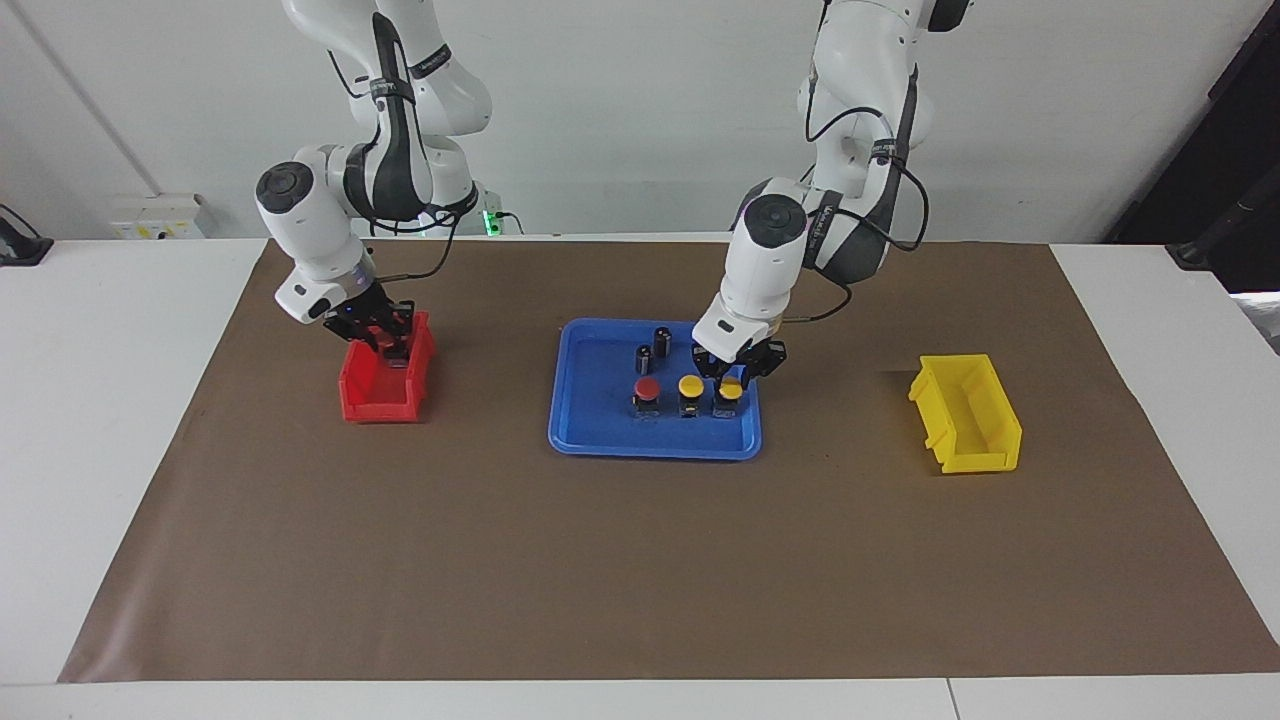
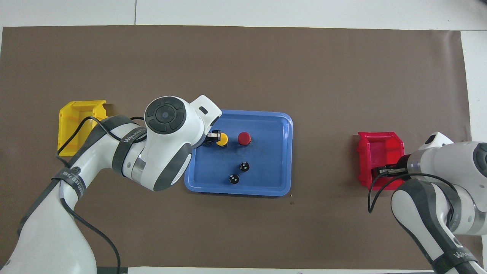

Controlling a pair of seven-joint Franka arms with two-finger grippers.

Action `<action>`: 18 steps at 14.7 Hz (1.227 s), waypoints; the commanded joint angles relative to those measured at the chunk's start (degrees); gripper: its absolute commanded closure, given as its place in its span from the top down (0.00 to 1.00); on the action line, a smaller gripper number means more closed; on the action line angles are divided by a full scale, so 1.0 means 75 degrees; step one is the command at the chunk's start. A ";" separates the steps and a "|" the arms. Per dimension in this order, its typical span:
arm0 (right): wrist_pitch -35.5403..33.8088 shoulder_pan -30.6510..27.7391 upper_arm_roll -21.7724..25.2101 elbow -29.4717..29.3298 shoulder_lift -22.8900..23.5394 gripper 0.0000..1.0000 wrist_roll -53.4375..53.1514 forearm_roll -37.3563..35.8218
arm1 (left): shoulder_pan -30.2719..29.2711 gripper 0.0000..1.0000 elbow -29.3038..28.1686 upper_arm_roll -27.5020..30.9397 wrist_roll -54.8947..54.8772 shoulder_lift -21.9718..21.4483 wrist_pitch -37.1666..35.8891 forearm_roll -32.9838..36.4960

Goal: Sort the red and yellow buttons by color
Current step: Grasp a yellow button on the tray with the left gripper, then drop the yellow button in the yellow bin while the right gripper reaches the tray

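A blue tray (image 1: pixel 600 420) in the middle of the table holds a red button (image 1: pixel 647 389) and two yellow buttons in a row. The middle yellow button (image 1: pixel 690 385) stands free. My left gripper (image 1: pixel 732 378) is lowered onto the end yellow button (image 1: pixel 731 390), which stands level with the others. In the overhead view the left hand hides that button; the red button (image 2: pixel 244 138) and the middle yellow one (image 2: pixel 222 139) show. My right gripper (image 1: pixel 392 345) is down in the red bin (image 1: pixel 385 400). The second red button is hidden.
Two small dark cylinders (image 1: pixel 662 340) (image 1: pixel 643 357) stand in the tray nearer the robots than the buttons. A yellow bin (image 1: pixel 965 415) sits toward the left arm's end of the table. A brown mat (image 1: pixel 640 560) covers the table.
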State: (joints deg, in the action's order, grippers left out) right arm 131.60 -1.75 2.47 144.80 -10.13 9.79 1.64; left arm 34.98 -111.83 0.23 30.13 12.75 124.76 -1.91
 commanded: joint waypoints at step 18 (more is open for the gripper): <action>-0.3439 0.3605 -0.0388 -0.7315 0.3234 0.60 -0.5038 -0.0019 | -0.4124 0.02 -0.0110 0.0321 -0.2458 -0.1524 -0.1661 0.1111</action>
State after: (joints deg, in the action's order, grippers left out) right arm 106.06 21.52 -0.78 98.68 5.72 -21.13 1.38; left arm 4.82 -105.40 3.37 12.16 4.88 106.65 5.35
